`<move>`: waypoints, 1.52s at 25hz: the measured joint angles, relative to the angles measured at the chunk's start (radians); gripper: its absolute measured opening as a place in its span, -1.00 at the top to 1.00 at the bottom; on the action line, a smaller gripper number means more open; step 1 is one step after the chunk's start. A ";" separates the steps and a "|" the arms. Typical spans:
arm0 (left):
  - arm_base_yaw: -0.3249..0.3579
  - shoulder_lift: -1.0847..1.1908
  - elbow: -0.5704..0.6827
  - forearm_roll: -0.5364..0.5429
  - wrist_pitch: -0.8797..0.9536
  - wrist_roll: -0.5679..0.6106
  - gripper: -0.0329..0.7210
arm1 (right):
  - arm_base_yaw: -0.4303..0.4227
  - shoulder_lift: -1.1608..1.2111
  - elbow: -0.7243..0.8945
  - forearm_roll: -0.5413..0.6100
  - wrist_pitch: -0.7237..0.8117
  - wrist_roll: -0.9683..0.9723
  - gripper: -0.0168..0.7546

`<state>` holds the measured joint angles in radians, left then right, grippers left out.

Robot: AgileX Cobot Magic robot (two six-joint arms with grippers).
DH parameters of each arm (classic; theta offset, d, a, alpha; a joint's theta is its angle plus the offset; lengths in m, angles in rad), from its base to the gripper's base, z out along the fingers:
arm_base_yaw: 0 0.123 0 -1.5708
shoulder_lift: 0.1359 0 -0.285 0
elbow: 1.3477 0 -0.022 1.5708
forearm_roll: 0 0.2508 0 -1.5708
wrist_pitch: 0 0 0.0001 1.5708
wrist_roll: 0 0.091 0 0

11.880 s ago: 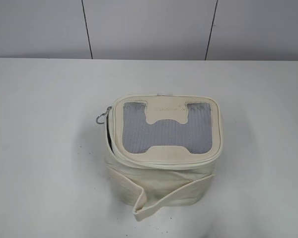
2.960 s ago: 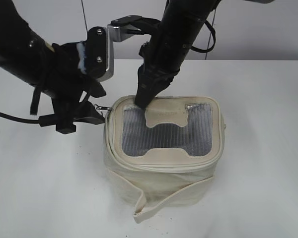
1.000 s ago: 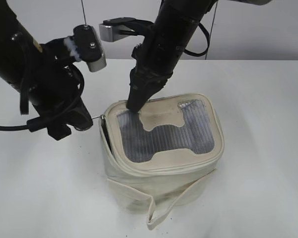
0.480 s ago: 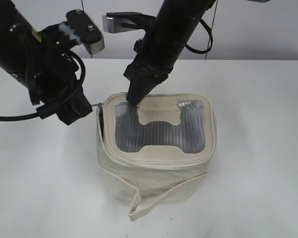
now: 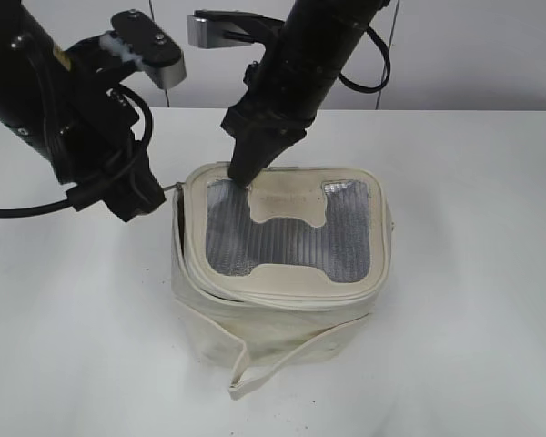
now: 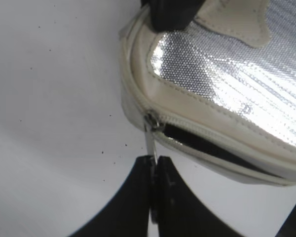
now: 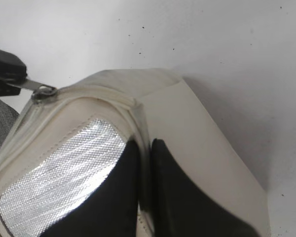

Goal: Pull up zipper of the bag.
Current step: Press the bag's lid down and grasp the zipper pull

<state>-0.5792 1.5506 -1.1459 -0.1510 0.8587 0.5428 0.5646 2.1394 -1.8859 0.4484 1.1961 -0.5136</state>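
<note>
On a plain white table (image 5: 473,273) backed by grey wall panels, the bag (image 5: 282,273) sits near the middle with its mesh-windowed lid facing up. The left gripper (image 6: 153,168) has its fingers pressed together on the silver pull (image 6: 150,143) of the zipper (image 6: 197,126) at the lid's corner, the track beyond it gaping dark. The right gripper (image 7: 144,168), fingers (image 5: 246,164) nearly together, pinches the rim at the lid's back edge.

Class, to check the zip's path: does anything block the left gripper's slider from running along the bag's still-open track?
Nothing visible: the left gripper pinches the zipper pull; the bag track ahead is unobstructed.
</note>
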 joint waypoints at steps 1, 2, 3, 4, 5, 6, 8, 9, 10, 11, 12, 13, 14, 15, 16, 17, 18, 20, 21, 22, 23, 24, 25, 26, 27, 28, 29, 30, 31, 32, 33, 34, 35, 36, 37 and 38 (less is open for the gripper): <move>0.000 0.000 -0.002 -0.004 0.006 -0.001 0.91 | 0.000 0.000 0.000 0.000 0.000 0.007 0.85; 0.000 0.000 -0.003 -0.008 0.014 -0.002 0.91 | 0.000 0.000 0.000 -0.001 0.001 0.014 0.85; 0.001 0.000 -0.006 -0.013 0.021 -0.002 0.91 | 0.000 0.000 0.000 -0.001 0.001 0.018 0.85; 0.002 0.000 -0.006 -0.020 0.025 -0.002 0.91 | 0.000 0.000 0.000 -0.001 0.001 0.020 0.85; 0.003 0.000 -0.006 -0.026 0.026 -0.002 0.91 | 0.000 0.000 0.000 -0.001 0.002 0.025 0.85; 0.004 0.000 -0.006 -0.034 0.026 -0.003 0.91 | 0.000 0.000 0.000 -0.003 0.002 0.032 0.85; 0.004 0.000 -0.006 -0.049 0.027 -0.003 0.91 | -0.001 0.000 0.000 -0.008 0.003 0.060 0.85; 0.005 0.000 -0.006 -0.056 0.028 -0.003 0.91 | -0.005 0.000 0.000 -0.010 0.004 0.072 0.85; 0.005 0.000 -0.006 -0.062 0.028 -0.003 0.91 | -0.010 0.000 0.000 -0.010 0.007 0.081 0.85; 0.005 0.000 -0.006 -0.066 0.029 -0.003 0.91 | -0.015 0.000 0.000 -0.010 0.009 0.088 0.85; 0.005 0.000 -0.006 -0.068 0.031 -0.003 0.91 | -0.020 0.000 0.000 -0.010 0.009 0.092 0.85; 0.005 0.000 -0.006 -0.071 0.031 -0.003 0.91 | -0.025 0.000 0.000 -0.010 0.011 0.093 0.85; 0.005 0.000 -0.006 -0.072 0.031 -0.003 0.91 | -0.029 0.000 0.000 -0.006 0.012 0.093 0.85; 0.005 0.000 -0.006 -0.072 0.027 -0.003 0.91 | -0.030 0.000 0.000 -0.005 0.014 0.093 0.85; 0.005 0.000 -0.006 -0.072 0.023 -0.003 0.91 | -0.031 0.000 0.000 -0.004 0.014 0.092 0.85; 0.005 0.000 -0.006 -0.069 0.021 -0.003 0.91 | -0.033 0.000 0.000 0.002 0.015 0.083 0.85; 0.005 0.000 -0.006 -0.062 0.018 -0.003 0.91 | -0.036 0.000 0.000 0.012 0.016 0.062 0.85; 0.005 -0.001 -0.006 -0.048 0.008 -0.003 0.91 | -0.042 0.000 0.000 0.028 0.018 0.018 0.85; 0.005 -0.001 -0.006 -0.041 -0.001 -0.002 0.91 | -0.044 0.000 0.000 0.033 0.018 -0.001 0.85; 0.004 -0.001 -0.006 -0.035 -0.013 -0.002 0.91 | -0.046 0.000 0.000 0.034 0.018 -0.012 0.85; 0.003 -0.001 -0.006 -0.029 -0.027 -0.002 0.91 | -0.048 0.000 0.000 0.033 0.018 -0.019 0.85; 0.003 -0.001 -0.006 -0.022 -0.042 -0.002 0.91 | -0.049 0.000 -0.001 0.032 0.018 -0.026 0.85; 0.002 -0.001 -0.004 -0.014 -0.054 -0.002 0.91 | -0.050 0.000 -0.002 0.030 0.021 -0.033 0.85; 0.002 -0.001 -0.002 -0.010 -0.070 -0.001 0.91 | -0.051 0.000 -0.003 0.029 0.022 -0.041 0.82; 0.000 -0.001 0.000 -0.007 -0.084 0.000 0.91 | -0.053 0.000 -0.005 0.022 0.023 -0.049 0.77; 0.000 -0.001 0.001 -0.005 -0.093 0.000 0.91 | -0.054 0.000 -0.008 0.017 0.023 -0.057 0.71; 0.000 -0.001 0.001 -0.004 -0.100 0.000 0.91 | -0.055 0.000 -0.010 0.014 0.024 -0.069 0.64; 0.000 -0.001 0.001 -0.004 -0.102 0.000 0.91 | -0.058 0.000 -0.013 0.010 0.024 -0.080 0.54; 0.000 -0.001 0.001 -0.002 -0.101 0.001 0.91 | -0.060 0.000 -0.015 0.007 0.024 -0.089 0.45; 0.000 -0.001 0.003 0.003 -0.098 0.001 0.91 | -0.063 -0.001 -0.015 0.001 0.023 -0.097 0.37; 0.000 -0.001 0.003 0.007 -0.093 0.001 0.91 | -0.064 -0.001 -0.015 -0.002 0.023 -0.113 0.28; 0.000 -0.001 0.004 0.010 -0.091 0.001 0.91 | -0.064 -0.001 -0.015 -0.003 0.023 -0.127 0.22; 0.000 -0.001 0.004 0.010 -0.091 0.001 0.91 | -0.066 -0.001 -0.015 -0.003 0.022 -0.147 0.18; 0.000 -0.001 0.004 0.010 -0.094 0.001 0.91 | -0.066 -0.001 -0.015 -0.001 0.021 -0.172 0.14; 0.000 -0.001 0.004 0.010 -0.098 0.001 0.91 | -0.066 -0.001 -0.015 0.007 0.019 -0.196 0.11; 0.000 -0.001 0.004 0.010 -0.099 0.001 0.91 | -0.066 -0.001 -0.015 0.014 0.012 -0.227 0.10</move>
<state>-0.5792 1.5495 -1.1422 -0.1414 0.7600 0.5435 0.4982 2.1382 -1.9004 0.4624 1.2083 -0.7408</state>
